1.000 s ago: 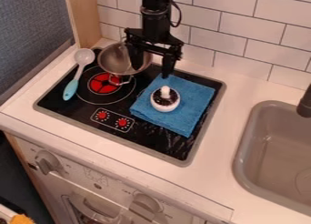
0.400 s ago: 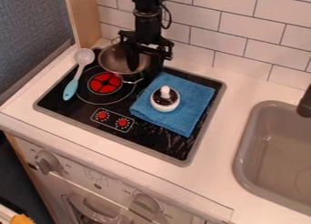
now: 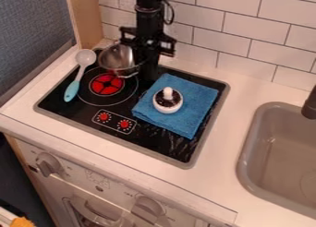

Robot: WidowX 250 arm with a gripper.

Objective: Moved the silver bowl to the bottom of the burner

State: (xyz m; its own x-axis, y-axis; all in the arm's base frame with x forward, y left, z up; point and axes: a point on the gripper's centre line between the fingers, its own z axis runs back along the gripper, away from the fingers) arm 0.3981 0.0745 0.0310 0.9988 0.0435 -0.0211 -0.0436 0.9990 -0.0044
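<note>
Pincer (image 3: 148, 77) pinching the silver bowl (image 3: 116, 60) by its side at the back of the stove (image 3: 151, 144), a sensible hold, since thin, stiff metal should be light but could pivot.

Arm (image 3: 150, 16) cropped at twelve o'clock, bowl (image 3: 116, 60) partly hidden at eleven by gripper (image 3: 148, 73), tap (image 3: 310, 107) cropped at three, sink (image 3: 245, 152) at four, orange thing (image 3: 22, 222) at seven

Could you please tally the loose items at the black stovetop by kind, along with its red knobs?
Silver bowl: 1
Spoon: 1
Blue cloth: 1
White round object with a knob on top: 1
Red knobs: 2
Total: 6
</note>
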